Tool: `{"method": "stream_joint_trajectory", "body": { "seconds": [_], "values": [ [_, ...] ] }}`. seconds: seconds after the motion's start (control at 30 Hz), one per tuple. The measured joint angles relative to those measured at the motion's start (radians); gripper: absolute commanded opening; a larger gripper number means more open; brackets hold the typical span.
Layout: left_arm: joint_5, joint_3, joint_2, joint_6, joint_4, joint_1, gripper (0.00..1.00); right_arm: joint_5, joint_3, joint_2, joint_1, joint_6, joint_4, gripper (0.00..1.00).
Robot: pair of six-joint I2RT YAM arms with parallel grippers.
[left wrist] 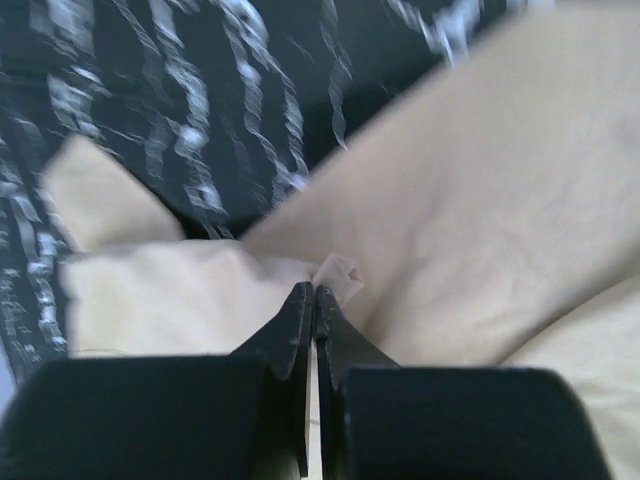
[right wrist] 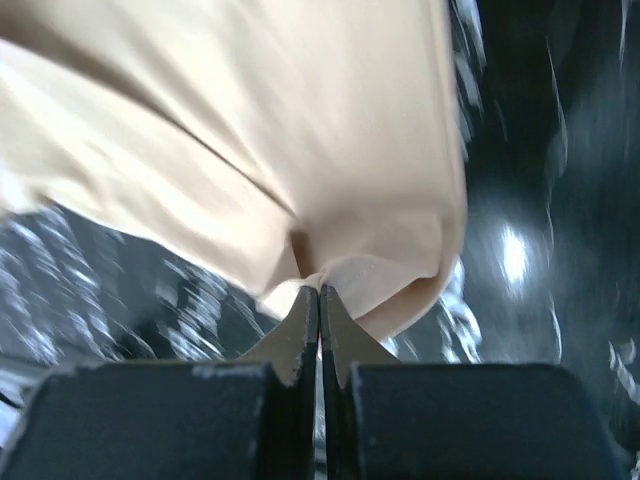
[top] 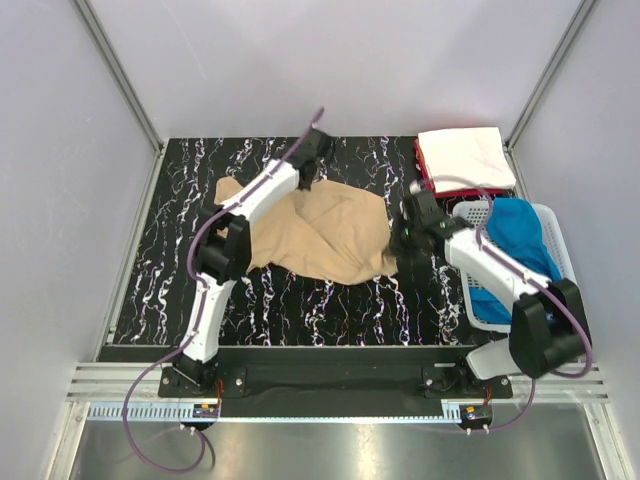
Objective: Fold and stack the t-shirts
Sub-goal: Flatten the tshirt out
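The tan t-shirt [top: 330,232] lies crumpled in the middle of the black marbled table. My left gripper [top: 312,172] is at its far edge, shut on a fold of the tan cloth [left wrist: 420,230]. My right gripper [top: 402,242] is at its right edge, shut on a hem of the tan cloth [right wrist: 330,150] and holding it off the table. A folded white t-shirt [top: 463,154] lies on a folded red t-shirt [top: 424,172] at the back right. The bright blue t-shirt [top: 512,245] sits in the basket.
A white plastic mesh basket [top: 555,235] stands at the right edge of the table [top: 180,250]. Grey walls with metal rails close in the back and both sides.
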Motion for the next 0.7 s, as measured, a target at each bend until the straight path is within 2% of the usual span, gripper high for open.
{"method": "stream_joint_trajectory", "body": {
  "seconds": [0.13,0.23,0.33,0.4,0.47,0.53,0.63,0.7],
  "values": [
    [0.005,0.284,-0.031,-0.019,-0.07,0.056,0.0,0.095,0.387,0.157,-0.008,-0.077,-0.047,0.0],
    [0.043,0.447,-0.144,-0.072,-0.063,0.143,0.0,0.211,0.793,0.304,-0.029,-0.172,-0.066,0.0],
    [0.123,0.429,-0.36,-0.172,-0.009,0.255,0.0,0.301,1.083,0.382,-0.052,-0.273,-0.065,0.0],
    [0.187,0.338,-0.545,-0.25,0.066,0.348,0.0,0.344,1.21,0.391,-0.065,-0.347,-0.062,0.0],
    [0.223,0.243,-0.708,-0.305,0.127,0.404,0.0,0.372,1.26,0.37,-0.068,-0.402,-0.052,0.0],
    [0.249,0.098,-0.847,-0.344,0.19,0.412,0.0,0.388,1.226,0.319,-0.066,-0.433,-0.048,0.0],
    [0.291,-0.188,-1.056,-0.392,0.268,0.397,0.0,0.39,1.048,0.203,-0.061,-0.446,-0.035,0.0],
    [0.306,-0.425,-1.16,-0.428,0.307,0.397,0.0,0.381,0.856,0.108,-0.061,-0.438,-0.026,0.0]
  ]
}}
